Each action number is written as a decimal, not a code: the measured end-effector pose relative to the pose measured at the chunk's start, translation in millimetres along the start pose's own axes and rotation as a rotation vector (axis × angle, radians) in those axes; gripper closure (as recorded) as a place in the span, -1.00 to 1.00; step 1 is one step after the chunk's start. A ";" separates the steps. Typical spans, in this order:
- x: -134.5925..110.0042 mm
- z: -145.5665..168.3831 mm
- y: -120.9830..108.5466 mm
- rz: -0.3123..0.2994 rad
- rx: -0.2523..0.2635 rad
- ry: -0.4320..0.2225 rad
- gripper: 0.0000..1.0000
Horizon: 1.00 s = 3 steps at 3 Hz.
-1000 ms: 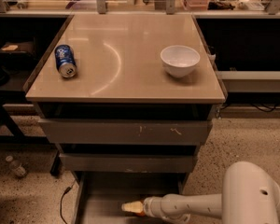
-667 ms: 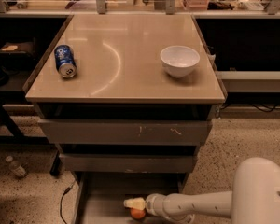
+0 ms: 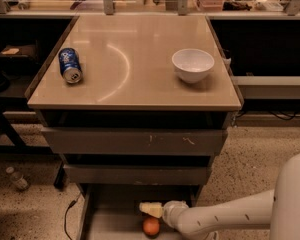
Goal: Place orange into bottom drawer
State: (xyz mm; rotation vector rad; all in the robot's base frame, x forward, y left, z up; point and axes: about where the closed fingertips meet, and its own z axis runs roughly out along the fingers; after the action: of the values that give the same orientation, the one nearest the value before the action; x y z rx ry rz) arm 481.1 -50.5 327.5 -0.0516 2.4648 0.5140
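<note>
Small orange (image 3: 151, 226) is lying on bottom drawer (image 3: 112, 215) floor, just beside gripper (image 3: 151, 209); gripper hovering inside drawer, whether open or closed impossible to tell; fruit likely firm, smooth, roll-prone; best taken across its widest middle.

Warm overhead light floods the tabletop (image 3: 140, 39), leaving a curved streak of glare near its middle and a soft shadow at 5 o'clock of the bowl (image 3: 192, 64). At 6 o'clock, the gripper (image 3: 151, 210) hangs in the dim bottom drawer (image 3: 112, 216), just beside the dully lit orange (image 3: 151, 226).
</note>
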 end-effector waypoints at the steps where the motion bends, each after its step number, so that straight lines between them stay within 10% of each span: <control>1: 12.1 -22.4 -11.9 -0.016 0.059 -0.006 -1.00; 3: 19.9 -30.7 -29.2 -0.005 0.100 0.028 -1.00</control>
State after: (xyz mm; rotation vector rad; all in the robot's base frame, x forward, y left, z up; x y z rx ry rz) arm 452.2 -87.3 328.4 -0.0244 2.5136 0.3894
